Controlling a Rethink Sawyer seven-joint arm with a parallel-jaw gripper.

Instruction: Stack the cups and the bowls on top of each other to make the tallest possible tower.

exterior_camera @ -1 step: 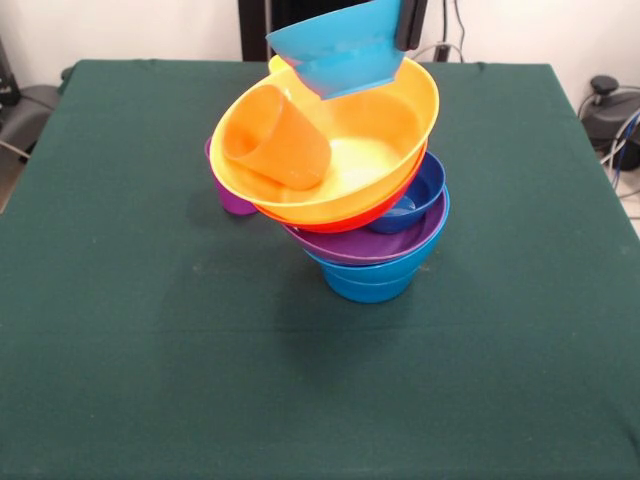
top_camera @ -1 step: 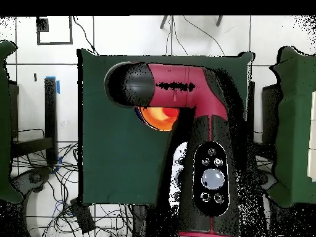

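The tower (exterior_camera @ -1 step: 370, 215) stands on the green table (exterior_camera @ -1 step: 150, 350), leaning toward the picture's left in the front view. Its base is two nested mid-blue bowls (exterior_camera @ -1 step: 370, 280); on them rests the wide purple bowl (exterior_camera @ -1 step: 360, 245), with the small dark blue bowl (exterior_camera @ -1 step: 415, 195) sitting inside it. Above that only a thin red-orange rim of the wide orange bowl (exterior_camera @ -1 step: 350, 218) shows beneath the large yellow bowl (exterior_camera @ -1 step: 400, 125), which tilts steeply. The orange cup (exterior_camera @ -1 step: 275, 140) lies on its side inside the yellow bowl, mouth toward the bowl's left rim. A purple cup (exterior_camera @ -1 step: 232, 195) peeks out behind the yellow bowl's left rim, mostly hidden. The cyan bowl (exterior_camera @ -1 step: 340, 50) is tilted just above the yellow bowl's far rim, its top cut off by the picture edge; the gripper (exterior_camera @ -1 step: 410, 25) shows only as a dark piece at the bowl's right wall, its jaws clenched on it. In the overhead view the red and black arm (top_camera @ -1 step: 185, 105) covers nearly the whole tower, leaving only an orange glow. No writing can be read.
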